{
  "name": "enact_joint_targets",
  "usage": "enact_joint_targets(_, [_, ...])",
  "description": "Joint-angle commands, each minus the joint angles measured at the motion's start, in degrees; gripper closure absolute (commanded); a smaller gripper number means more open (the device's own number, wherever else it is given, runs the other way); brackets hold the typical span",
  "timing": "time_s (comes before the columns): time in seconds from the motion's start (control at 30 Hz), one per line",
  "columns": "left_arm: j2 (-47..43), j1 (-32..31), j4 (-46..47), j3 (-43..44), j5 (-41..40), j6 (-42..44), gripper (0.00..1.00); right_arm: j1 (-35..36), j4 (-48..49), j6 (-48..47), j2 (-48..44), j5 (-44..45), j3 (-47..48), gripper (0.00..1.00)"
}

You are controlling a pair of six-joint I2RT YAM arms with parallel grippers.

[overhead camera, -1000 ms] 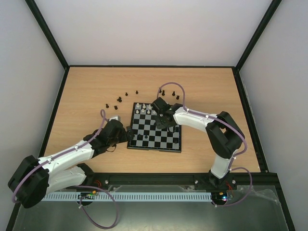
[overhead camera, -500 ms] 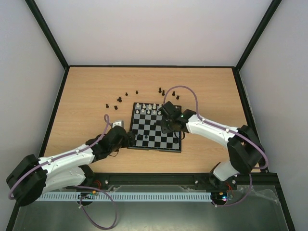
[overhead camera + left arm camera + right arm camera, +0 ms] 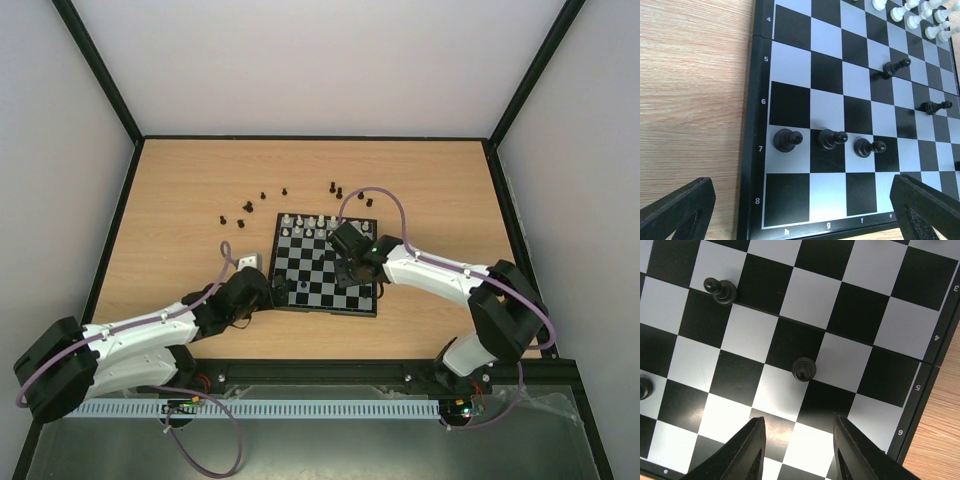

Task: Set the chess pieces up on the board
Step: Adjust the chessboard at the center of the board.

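The board point(image 3: 322, 309) lies mid-table, with white pieces point(image 3: 305, 226) along its far rows. In the left wrist view three black pawns point(image 3: 831, 138) stand in row 7, and two more chess pieces point(image 3: 895, 67) stand further in. My left gripper point(image 3: 802, 210) is open over the near-left corner, with nothing between its fingers point(image 3: 677, 210). My right gripper point(image 3: 797, 440) hovers open over the board's near-right part. A black pawn point(image 3: 804, 369) stands free just ahead of its fingertips, and another point(image 3: 720, 291) stands farther off. Several black chess pieces point(image 3: 245, 207) lie loose on the table beyond the board.
More loose black pieces point(image 3: 335, 188) sit behind the board's far edge. Black rails and white walls frame the wooden table point(image 3: 180, 180). Both arms reach in from the near edge, the left one point(image 3: 150, 330) lying low beside the board.
My right gripper has moved only a little toward the board's near-right part, and its jaws now stand apart. The left gripper has slid toward the near-left corner.
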Motion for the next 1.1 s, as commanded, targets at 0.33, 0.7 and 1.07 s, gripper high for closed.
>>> enact_joint_targets(0.33, [-2.86,-2.80,-1.64,-3.30,-2.27,-3.82,0.04,-2.10,-3.80,0.11,-0.76,2.87,2.25,0.61])
enact_joint_targets(0.7, [-2.65,-2.89,4.53,-6.38,-1.97,-3.48,0.26,-4.22,-3.44,-0.70,-2.59,1.50,1.70,0.61])
enact_joint_targets(1.07, [1.36,-6.53,8.79,-5.52,-1.61,-3.50,0.32,-4.83,-3.04,-1.05,-3.13,1.28,1.04,0.62])
